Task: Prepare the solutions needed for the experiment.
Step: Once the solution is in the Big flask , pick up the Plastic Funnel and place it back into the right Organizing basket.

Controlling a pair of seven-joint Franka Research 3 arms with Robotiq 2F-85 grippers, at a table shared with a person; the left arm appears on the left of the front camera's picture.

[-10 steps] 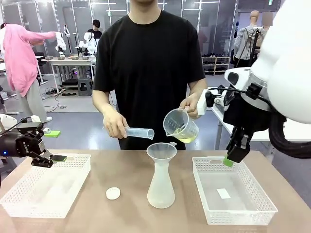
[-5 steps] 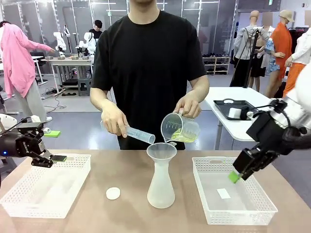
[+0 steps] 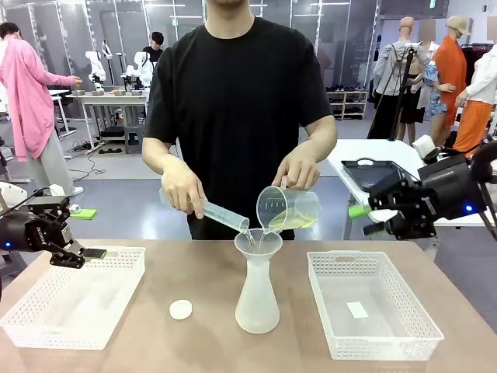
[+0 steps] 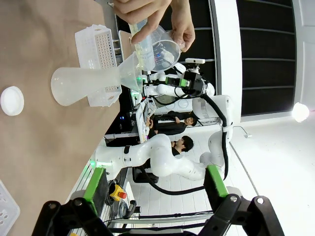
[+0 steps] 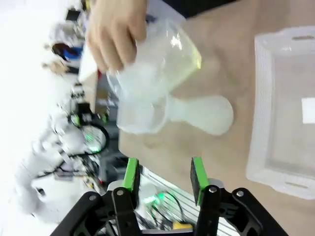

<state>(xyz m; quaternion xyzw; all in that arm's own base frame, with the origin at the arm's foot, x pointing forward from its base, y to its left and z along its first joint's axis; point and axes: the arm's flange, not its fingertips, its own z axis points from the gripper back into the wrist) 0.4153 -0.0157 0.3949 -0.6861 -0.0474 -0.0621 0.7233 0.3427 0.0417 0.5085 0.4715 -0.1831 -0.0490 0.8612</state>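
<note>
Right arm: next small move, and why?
Probably ease the right end effector a little closer to the measuring cup, stopping short. Its jaws stand apart and empty, level with the cup, while the person's hand tips the yellow-green solution into the funnel; grabbing now would risk a spill.

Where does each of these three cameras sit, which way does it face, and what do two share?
Front: fixed between the arms, facing the person across the table; left gripper and right gripper at the sides.
Left wrist: on the left arm, rolled sideways, facing flask and cap; own open fingers below.
Right wrist: on the right arm, facing the beaker of solution; own fingers below.
Shared: both wrist views show flask and beaker.
</note>
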